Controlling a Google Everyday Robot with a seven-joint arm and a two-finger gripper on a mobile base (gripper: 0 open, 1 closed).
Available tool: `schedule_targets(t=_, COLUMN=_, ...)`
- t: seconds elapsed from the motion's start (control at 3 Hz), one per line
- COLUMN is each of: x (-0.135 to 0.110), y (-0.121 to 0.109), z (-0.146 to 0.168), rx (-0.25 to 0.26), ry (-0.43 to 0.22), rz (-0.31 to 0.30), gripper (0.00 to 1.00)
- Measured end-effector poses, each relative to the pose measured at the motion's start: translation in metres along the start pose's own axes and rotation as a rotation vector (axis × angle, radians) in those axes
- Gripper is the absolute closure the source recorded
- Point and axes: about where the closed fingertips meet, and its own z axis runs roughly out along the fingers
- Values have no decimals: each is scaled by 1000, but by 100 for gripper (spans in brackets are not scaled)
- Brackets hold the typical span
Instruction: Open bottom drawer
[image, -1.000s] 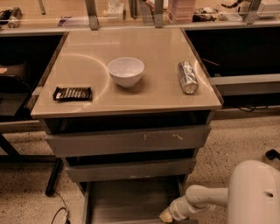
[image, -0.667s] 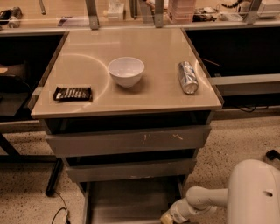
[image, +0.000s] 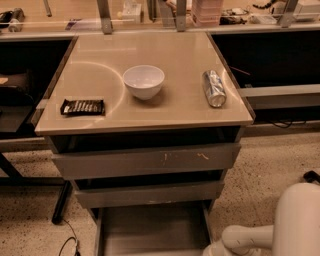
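Beige cabinet top (image: 175, 60), far above my gripper (image: 213, 250). Beneath it is the widest drawer (image: 125, 161), scratched pale, then the middle drawer (image: 150, 194), both up and left of my gripper. The bottom drawer (image: 150, 227) lies just left of my gripper, pulled out, with its tray open upward. Its side walls run from the cabinet toward me, and its front is cut off below. I cannot tell whether my gripper is spread or closed. On top are a white bowl (image: 143, 81), a can (image: 214, 88) lying on its side, and a dark snack bar (image: 83, 107).

Tan tabletop (image: 180, 55) carries white bowl (image: 143, 81), wrapped bar (image: 83, 107), lying can (image: 214, 88) — end effector (image: 210, 251) at bottom edge.
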Motion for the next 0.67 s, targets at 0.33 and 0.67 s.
schedule_targets(t=0.33, x=22, y=19, z=-8, rx=0, ry=8, rz=55, gripper=100)
schedule_targets(t=0.67, x=27, y=24, z=-8, rx=-5, ry=14, rz=60, gripper=85)
